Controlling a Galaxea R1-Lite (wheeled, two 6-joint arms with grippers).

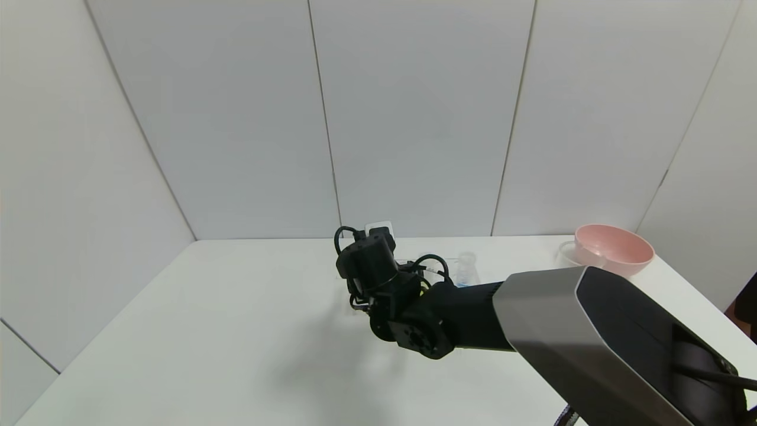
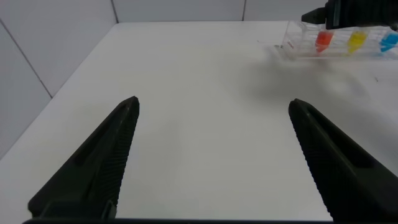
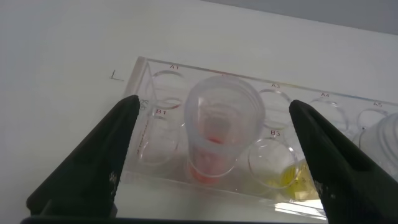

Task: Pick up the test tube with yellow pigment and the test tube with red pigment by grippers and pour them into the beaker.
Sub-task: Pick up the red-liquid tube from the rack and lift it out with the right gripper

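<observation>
The right gripper (image 3: pixel 211 165) hangs spread-fingered over the red-pigment tube (image 3: pixel 214 134) in the clear rack (image 3: pixel 155 146), yellow tube (image 3: pixel 289 177) beside it, blue tube (image 2: pixel 388 42) beyond, pink bowl (image 1: pixel 615 248) far right; the left gripper (image 2: pixel 211 162), released, hovers above bare table (image 2: pixel 199 93).

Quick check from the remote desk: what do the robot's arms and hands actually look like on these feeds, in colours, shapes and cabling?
The right arm has a silver-grey shell with black panels, then black rounded joint housings with looping black cables and a small white block. The right hand and left hand each show two long, flat, tapering black fingers with ribbed inner faces. No large markings are visible.
</observation>
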